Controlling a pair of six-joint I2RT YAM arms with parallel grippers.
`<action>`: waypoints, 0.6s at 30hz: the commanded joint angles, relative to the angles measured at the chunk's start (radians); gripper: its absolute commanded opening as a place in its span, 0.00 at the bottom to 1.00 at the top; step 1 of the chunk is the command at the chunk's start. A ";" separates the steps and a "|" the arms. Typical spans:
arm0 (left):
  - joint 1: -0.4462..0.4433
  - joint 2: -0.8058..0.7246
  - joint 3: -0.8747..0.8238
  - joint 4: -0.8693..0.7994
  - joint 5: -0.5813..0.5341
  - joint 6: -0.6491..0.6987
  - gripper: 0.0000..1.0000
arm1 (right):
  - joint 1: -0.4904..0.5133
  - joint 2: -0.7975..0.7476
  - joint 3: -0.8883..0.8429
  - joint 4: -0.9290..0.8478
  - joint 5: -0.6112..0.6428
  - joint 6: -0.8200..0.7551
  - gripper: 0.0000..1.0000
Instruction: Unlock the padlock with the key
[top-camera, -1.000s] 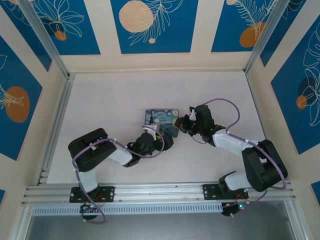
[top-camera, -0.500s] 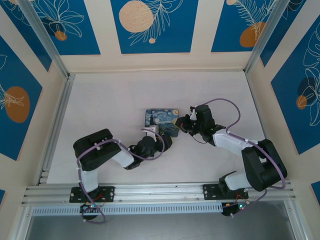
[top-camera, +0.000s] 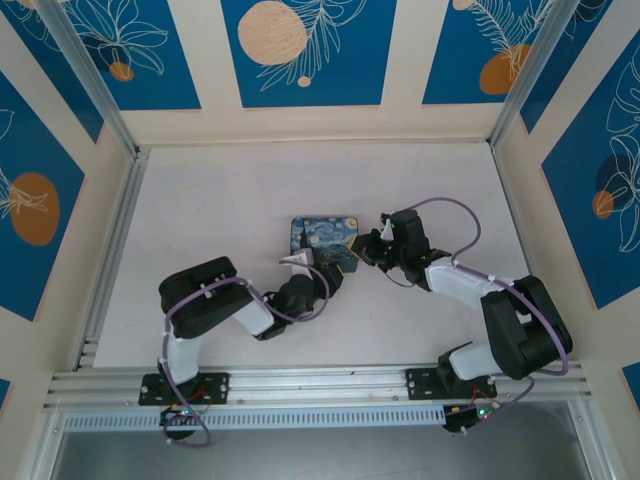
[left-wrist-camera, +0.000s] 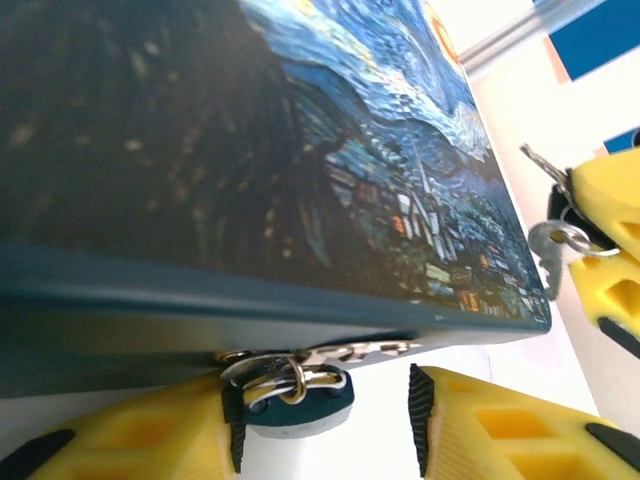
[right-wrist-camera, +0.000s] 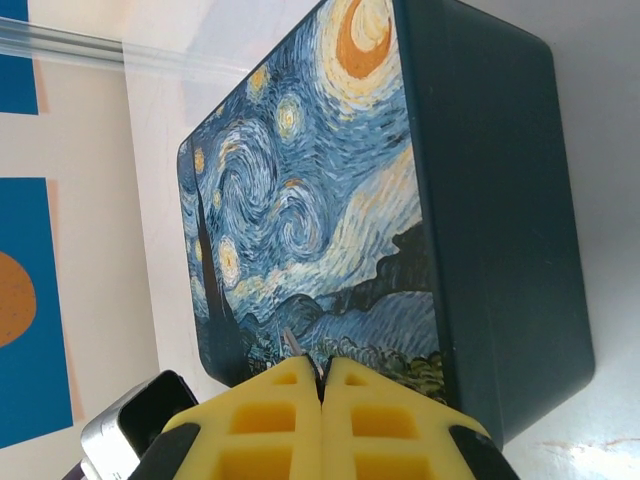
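The left gripper (left-wrist-camera: 325, 405) stands with its jaws apart against the side wall of the tin (left-wrist-camera: 250, 150), straddling the padlock (left-wrist-camera: 298, 408). One black ribbed pad (left-wrist-camera: 232, 425) touches the padlock's rounded, dull teal body. The opposite pad is separated from it by a strip of bare white table. The padlock's thin wire shackle loops through a small bright metal hasp (left-wrist-camera: 340, 352) that sticks out from under the tin's rim, so the lock sits tight against the tin wall. The gripper's fingers are blocky yellow foam with hollow cells.

The right gripper (right-wrist-camera: 322, 385) is pressed shut on the key (right-wrist-camera: 291, 342), a thin metal sliver poking out between its yellow tips toward the tin's painted lid. In the left wrist view the key (left-wrist-camera: 547, 256) shows grey and toothed, with a small ring, just off the tin's corner and not touching it.

The tin is a flat rectangular box with rounded corners and smooth dark teal walls. Its glossy lid is printed with blue and yellow swirls.

From above, both grippers crowd the tin's (top-camera: 322, 235) near edge and right corner, the left (top-camera: 336, 270) close beside the right (top-camera: 360, 248). The matte pale table (top-camera: 220, 200) lies open beyond the tin's far and left sides, out to the aluminium rails
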 joint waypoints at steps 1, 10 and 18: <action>-0.013 0.045 0.006 -0.086 -0.057 -0.047 0.44 | -0.005 0.001 -0.007 0.008 -0.011 -0.021 0.00; -0.027 0.052 0.021 -0.115 -0.066 -0.030 0.30 | -0.008 0.006 -0.001 0.007 -0.013 -0.021 0.00; -0.041 0.052 0.046 -0.160 -0.078 -0.008 0.26 | -0.009 0.013 0.001 0.011 -0.014 -0.021 0.00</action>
